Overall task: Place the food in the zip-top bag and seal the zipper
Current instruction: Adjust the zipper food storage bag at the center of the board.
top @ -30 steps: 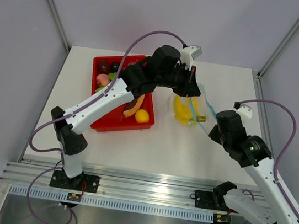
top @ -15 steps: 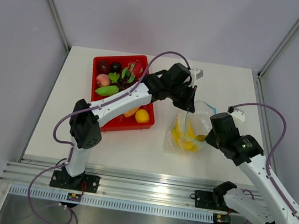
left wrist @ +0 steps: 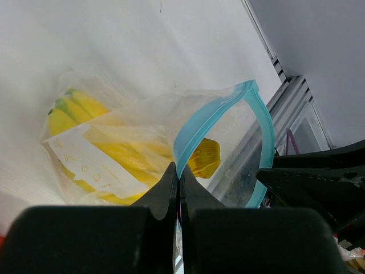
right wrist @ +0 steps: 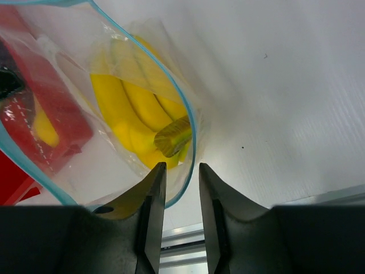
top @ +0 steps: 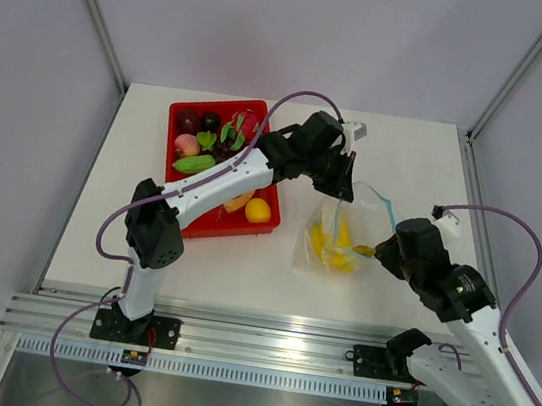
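Now my right hand (right wrist: 182, 166), slightly parted, closes on the rim; my left hand (left wrist: 178, 171) pinches the zipper (left wrist: 199, 118), the zip-top bag (left wrist: 142, 131) gaping wider for food (top: 258, 210).

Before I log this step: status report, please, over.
Left gripper shut on zipper. Right gripper at rim of bag, grip unclear. Bananas in bag, mouth open. Nothing blocking.

Zip-top bag (top: 371, 213) clear, zipper (left wrist: 267, 128) light teal; banana bunch (right wrist: 122, 103) yellow, partly green-tinged; tray (top: 217, 229) red; table (top: 409, 152) white; cables (top: 296, 94) purple.
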`<state>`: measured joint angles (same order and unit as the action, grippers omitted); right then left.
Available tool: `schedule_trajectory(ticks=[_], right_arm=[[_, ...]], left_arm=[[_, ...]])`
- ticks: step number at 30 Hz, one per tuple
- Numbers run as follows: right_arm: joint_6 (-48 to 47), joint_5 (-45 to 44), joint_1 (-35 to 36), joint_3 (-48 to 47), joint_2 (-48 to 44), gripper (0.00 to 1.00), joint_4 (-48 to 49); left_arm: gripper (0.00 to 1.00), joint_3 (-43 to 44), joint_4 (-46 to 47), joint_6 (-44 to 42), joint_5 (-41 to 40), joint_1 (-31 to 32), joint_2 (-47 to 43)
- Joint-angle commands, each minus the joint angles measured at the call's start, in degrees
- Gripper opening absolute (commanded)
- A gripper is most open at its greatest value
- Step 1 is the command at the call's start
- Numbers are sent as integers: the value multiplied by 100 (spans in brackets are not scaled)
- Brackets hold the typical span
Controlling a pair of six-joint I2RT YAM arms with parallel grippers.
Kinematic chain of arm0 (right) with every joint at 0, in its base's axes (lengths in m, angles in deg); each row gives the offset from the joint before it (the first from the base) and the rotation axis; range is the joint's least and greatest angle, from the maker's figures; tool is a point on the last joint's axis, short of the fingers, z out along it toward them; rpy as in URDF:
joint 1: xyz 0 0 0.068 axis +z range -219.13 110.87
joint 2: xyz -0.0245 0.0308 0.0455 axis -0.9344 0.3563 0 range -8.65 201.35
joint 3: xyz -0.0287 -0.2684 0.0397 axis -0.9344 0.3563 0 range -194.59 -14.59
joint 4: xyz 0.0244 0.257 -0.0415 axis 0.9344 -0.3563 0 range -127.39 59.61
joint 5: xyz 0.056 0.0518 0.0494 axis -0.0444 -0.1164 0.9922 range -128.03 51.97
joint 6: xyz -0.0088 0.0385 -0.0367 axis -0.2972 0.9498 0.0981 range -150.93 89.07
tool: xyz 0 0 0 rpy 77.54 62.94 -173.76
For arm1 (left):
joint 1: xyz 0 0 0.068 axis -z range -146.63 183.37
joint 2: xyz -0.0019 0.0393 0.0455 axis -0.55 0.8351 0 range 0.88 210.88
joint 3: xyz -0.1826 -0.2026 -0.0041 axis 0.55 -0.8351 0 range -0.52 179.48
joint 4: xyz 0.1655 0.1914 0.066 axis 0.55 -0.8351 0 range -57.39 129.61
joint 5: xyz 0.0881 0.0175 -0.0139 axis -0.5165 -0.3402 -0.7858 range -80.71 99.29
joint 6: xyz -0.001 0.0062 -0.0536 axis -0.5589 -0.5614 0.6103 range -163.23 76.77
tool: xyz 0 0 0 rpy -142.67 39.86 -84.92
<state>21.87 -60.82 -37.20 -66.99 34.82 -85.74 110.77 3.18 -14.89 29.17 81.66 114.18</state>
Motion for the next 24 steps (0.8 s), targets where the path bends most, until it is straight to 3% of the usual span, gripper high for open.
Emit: schedule_trajectory(ticks=[1,3,5,7,17,24], right_arm=[[345,177,-2,274,-31,36,68],[380,222,-2,397,-31,32,130],[407,257,-2,485,-22,11,209],[389,257,-2,424,-5,0,296],[556,1057,-2,872,-48,0,807],[329,206,7,390,-391,0,332]], left_arm=[[0,60,276,49,200,-39,-370],[0,60,294,58,236,-39,-361],[0,69,303,40,253,-39,-352],[0,173,276,-38,245,-39,-326],[0,1052,57,-399,455,-57,-36],[0,728,66,-785,622,-110,-211]])
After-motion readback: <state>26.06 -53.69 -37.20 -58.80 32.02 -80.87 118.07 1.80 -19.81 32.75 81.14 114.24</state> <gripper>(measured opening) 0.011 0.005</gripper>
